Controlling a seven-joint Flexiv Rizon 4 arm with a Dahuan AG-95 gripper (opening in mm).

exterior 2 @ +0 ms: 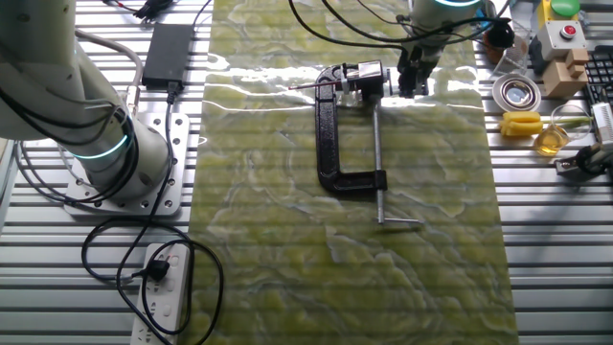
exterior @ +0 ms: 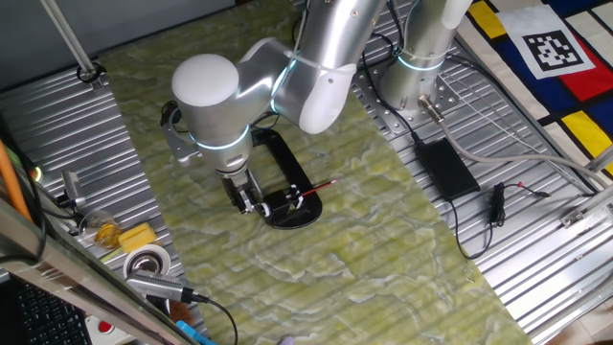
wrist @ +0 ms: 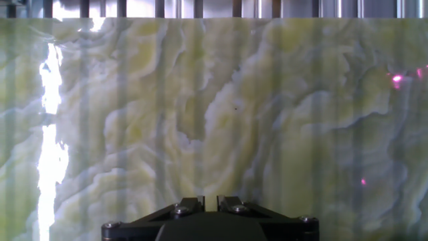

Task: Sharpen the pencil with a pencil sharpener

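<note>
The pencil sharpener sits in a C-clamp lying on the green marbled mat, with its black C-shaped frame and silver rod. In the other fixed view its small white parts show at the far end of the frame. The red pencil lies level with one end in the sharpener; it is a thin line in the other fixed view. My gripper hangs just beside the sharpener, apart from it. In the hand view the fingers stand close together over bare mat, nothing between them.
A black power brick and cables lie on the metal table near the arm's base. A tape roll, a yellow block and tools sit beyond the mat's edge. A power strip lies on the slats.
</note>
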